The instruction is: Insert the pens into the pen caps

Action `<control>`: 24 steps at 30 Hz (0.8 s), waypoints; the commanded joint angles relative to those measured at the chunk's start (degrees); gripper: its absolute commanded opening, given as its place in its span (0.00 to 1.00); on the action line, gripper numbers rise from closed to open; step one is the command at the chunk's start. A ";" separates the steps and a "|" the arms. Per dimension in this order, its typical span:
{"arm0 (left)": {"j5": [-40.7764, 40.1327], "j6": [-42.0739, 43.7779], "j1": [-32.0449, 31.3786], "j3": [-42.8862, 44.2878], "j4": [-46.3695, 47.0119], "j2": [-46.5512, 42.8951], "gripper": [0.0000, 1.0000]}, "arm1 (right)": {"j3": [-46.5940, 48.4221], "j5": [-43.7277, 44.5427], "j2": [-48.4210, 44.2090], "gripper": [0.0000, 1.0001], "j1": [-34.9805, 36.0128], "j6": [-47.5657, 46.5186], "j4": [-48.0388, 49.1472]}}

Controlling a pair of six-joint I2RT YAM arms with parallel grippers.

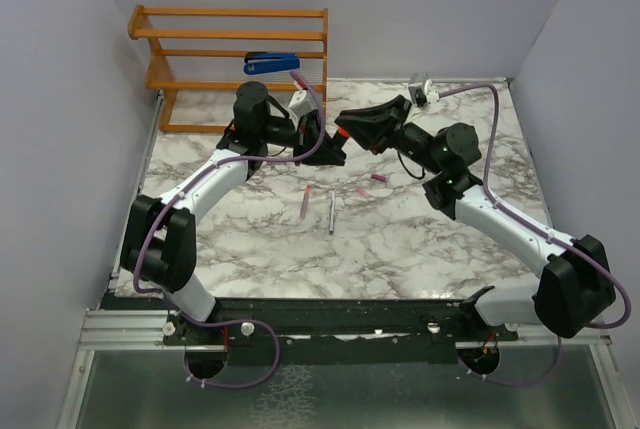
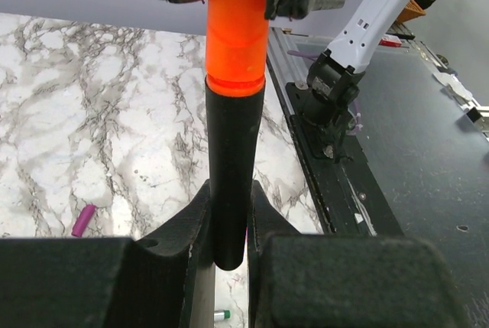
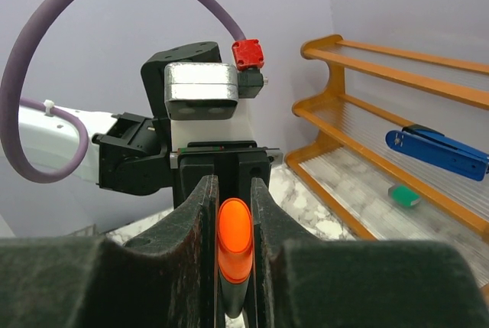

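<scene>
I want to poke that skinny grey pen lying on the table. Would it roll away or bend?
The grey pen looks like a thin, straight, round stick, so a sideways poke would probably make it roll on the smooth marble table. It looks stiff rather than bendy, and probably light. It might bump the pink pen lying close beside it.

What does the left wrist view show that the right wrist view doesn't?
Only the left wrist view shows a purple cap lying on the marble table, and the black marker running its full length into the orange cap. Only the right wrist view shows the wooden rack, blue stapler and green object. Both show the marker and orange cap held between the two hands.
</scene>
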 commanded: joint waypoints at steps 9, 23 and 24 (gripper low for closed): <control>-10.15 -0.51 1.30 8.62 9.09 -3.20 0.00 | -8.28 -11.70 9.73 0.01 9.65 4.55 -13.38; -9.17 -0.58 3.07 9.15 9.09 -4.59 0.00 | -10.43 -13.55 13.42 0.01 11.60 3.65 -13.93; -8.94 -0.71 3.16 9.14 9.09 -4.57 0.00 | -10.18 -13.68 13.14 0.01 11.60 2.72 -15.30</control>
